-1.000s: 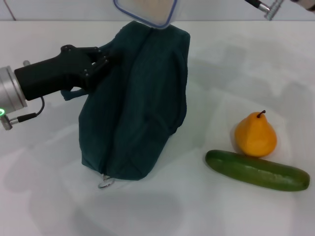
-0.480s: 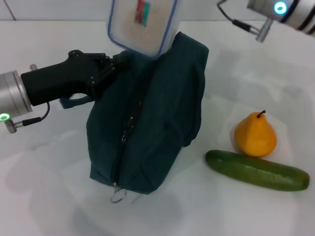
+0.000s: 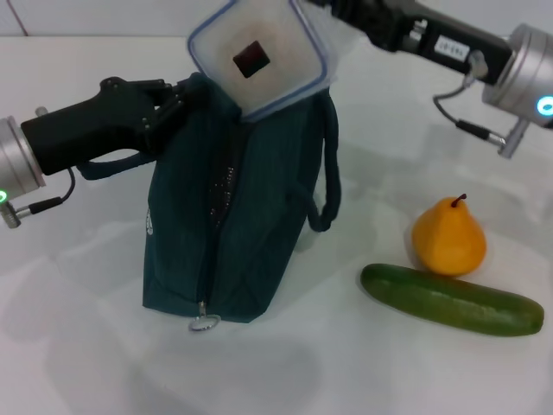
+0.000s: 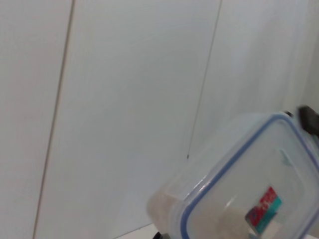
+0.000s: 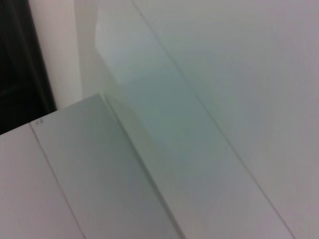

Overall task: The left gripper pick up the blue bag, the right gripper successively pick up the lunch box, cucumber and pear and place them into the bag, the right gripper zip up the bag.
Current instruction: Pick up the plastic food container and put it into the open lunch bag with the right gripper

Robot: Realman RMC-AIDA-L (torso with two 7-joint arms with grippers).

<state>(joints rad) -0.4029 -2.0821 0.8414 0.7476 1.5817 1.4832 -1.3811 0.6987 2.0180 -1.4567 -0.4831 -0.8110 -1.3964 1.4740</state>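
The blue bag (image 3: pixel 251 216) stands upright in the middle of the table. Its zipper is open along the top and its ring pull (image 3: pixel 204 324) lies at the front bottom. My left gripper (image 3: pixel 180 93) is shut on the bag's upper left edge and holds it up. The clear lunch box (image 3: pixel 257 59) with its blue-rimmed lid hangs tilted over the bag's top, its lower corner at the opening. My right gripper (image 3: pixel 333 19) reaches in from the upper right and is shut on the box's far edge. The left wrist view shows the lunch box (image 4: pixel 249 199) close up. The pear (image 3: pixel 448 238) and cucumber (image 3: pixel 451 299) lie to the right.
The white table (image 3: pixel 104 346) stretches around the bag. One bag handle (image 3: pixel 328 173) hangs loose down the bag's right side. The right arm's silver cuff (image 3: pixel 527 65) and its cable hang above the pear. The right wrist view shows only pale wall panels.
The right arm has swung in from the upper right and brought the lunch box lower and more tilted, down to the bag's top. The bag has shifted slightly left and stands straighter.
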